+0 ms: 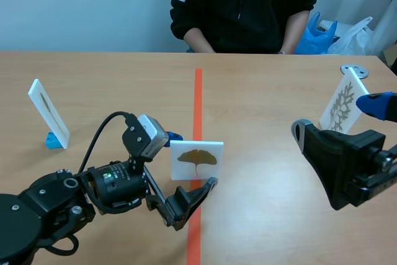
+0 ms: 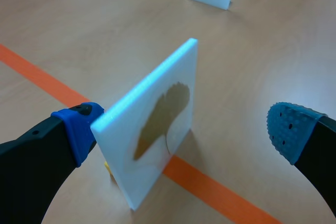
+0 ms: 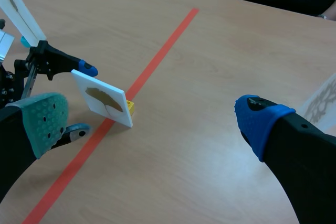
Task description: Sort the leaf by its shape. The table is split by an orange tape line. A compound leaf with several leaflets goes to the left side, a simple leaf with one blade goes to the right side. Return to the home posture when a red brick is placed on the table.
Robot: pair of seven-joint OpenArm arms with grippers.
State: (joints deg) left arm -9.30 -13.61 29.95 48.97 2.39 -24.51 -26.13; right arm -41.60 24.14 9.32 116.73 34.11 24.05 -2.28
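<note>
Item: ginkgo-leaf card (image 2: 157, 124) — stood upright on the orange tape line (image 1: 198, 97), on a small yellow foot (image 3: 129, 108). Left gripper (image 1: 193, 159) straddled it, fingers wide, gripping nothing; right gripper (image 3: 152, 121) likewise spread, empty. Probably light, stiff, smooth, tippy — best pinched across both flat faces.

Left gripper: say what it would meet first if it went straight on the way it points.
Most likely the white square card with the yellow fan-shaped leaf, which stands upright between the open fingers of the left gripper, close to one pad. How soon it would touch is unclear from these views.
</note>
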